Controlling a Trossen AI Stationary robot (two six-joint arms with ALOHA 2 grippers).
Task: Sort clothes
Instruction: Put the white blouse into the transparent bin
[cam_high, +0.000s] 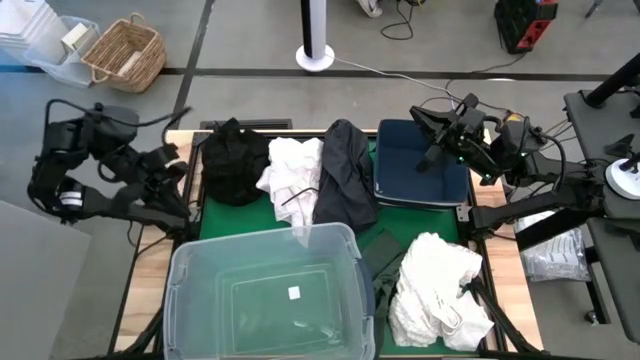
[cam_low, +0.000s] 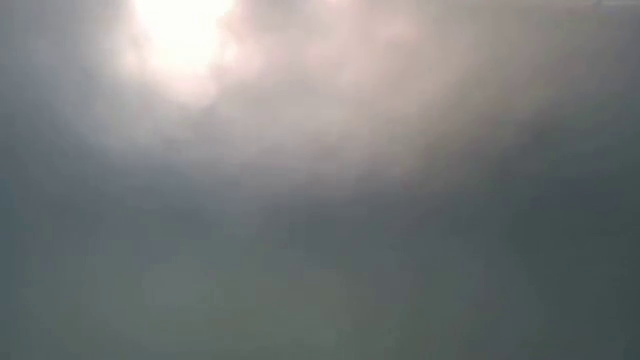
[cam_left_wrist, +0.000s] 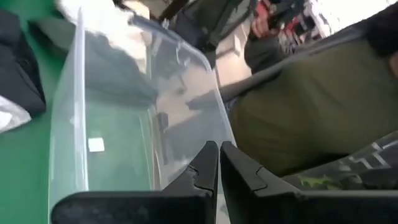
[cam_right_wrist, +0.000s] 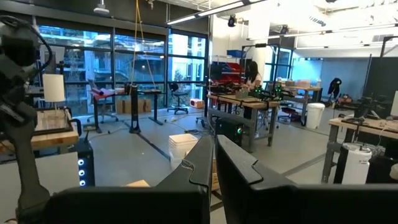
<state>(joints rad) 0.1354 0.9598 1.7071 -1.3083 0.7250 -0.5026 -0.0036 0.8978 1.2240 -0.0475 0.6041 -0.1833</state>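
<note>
In the high view a black garment (cam_high: 235, 162), a white one (cam_high: 290, 172) and a navy one (cam_high: 345, 175) lie side by side on the far half of the green mat. A white pile (cam_high: 437, 290) and a small dark olive piece (cam_high: 381, 250) lie near the right edge. My left gripper (cam_high: 178, 200) (cam_left_wrist: 219, 158) is shut, at the table's left edge beside the clear tub (cam_high: 265, 290) (cam_left_wrist: 124, 118). My right gripper (cam_high: 425, 125) (cam_right_wrist: 214, 155) is shut, raised over the dark blue bin (cam_high: 420, 162) and pointing level into the room. Neither gripper holds anything.
The clear tub fills the near left of the mat, and the blue bin stands at the far right. The low view shows only a grey blur. A large olive-green shape (cam_left_wrist: 298, 112) shows beyond the tub in the left wrist view. A wicker basket (cam_high: 125, 52) stands on the floor.
</note>
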